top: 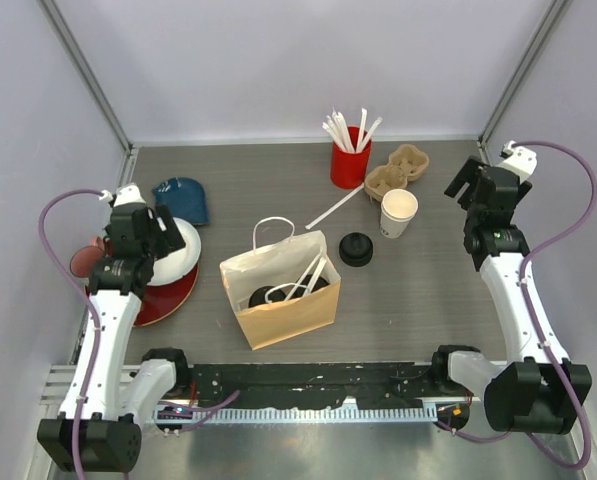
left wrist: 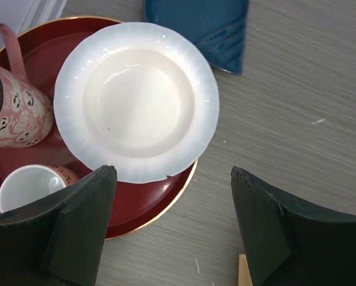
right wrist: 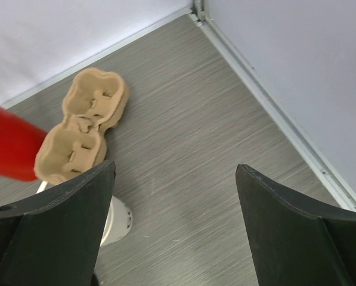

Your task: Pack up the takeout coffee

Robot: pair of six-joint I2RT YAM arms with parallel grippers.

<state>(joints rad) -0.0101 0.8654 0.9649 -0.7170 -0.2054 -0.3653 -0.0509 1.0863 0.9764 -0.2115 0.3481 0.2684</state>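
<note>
Left tool (left wrist: 173, 173) spread, empty, over the white scalloped plate (left wrist: 136, 101). Right tool (right wrist: 175, 167) spread, empty, near the back-right corner. We read both black-lidded paper coffee cups (top: 262, 297) as upright inside the brown paper bag (top: 288, 318), mid grey desk (top: 428, 300), between the arms. Left arm is nearer.

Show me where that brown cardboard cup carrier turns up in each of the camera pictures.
Top external: the cardboard cup carrier lies in the upper right of the picture, just right of the red cup that holds straws.
Left wrist: not in it.
Right wrist: the carrier is in the upper left, lying at a slant.
Shared landmark: the red cup, right beside the carrier in both the top and right wrist views.
</note>
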